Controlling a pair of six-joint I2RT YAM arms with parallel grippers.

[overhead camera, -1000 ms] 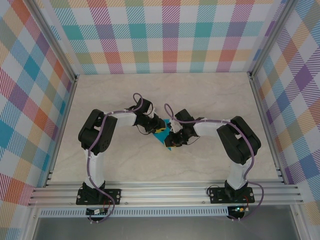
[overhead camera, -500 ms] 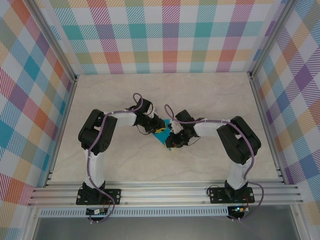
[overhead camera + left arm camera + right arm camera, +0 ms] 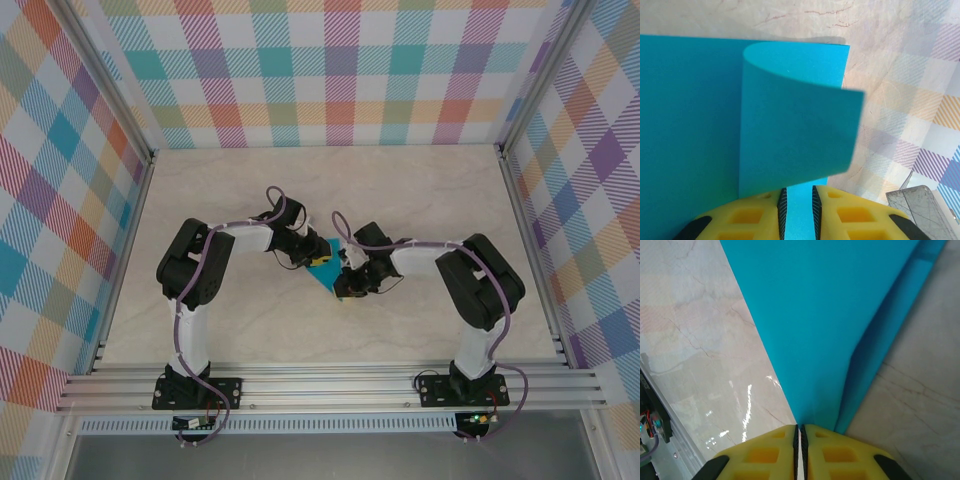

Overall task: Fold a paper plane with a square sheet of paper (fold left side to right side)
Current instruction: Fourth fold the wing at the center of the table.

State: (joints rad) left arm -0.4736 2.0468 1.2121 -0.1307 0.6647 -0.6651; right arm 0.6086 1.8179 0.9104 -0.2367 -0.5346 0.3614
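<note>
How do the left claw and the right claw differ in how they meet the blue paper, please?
The left claw has its jaws a little apart, the square sheet of paper showing through the gap; the right claw has them almost touching, at the sheet's pointed tip. Ahead of the left claw a flap curls over; ahead of the right claw the paper widens out flatter. Both have yellow fingers.

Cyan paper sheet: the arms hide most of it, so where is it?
In the top view, the thin cyan-blue paper sheet sits centrally between the left end effector and right end effector, which is at its tip.
</note>
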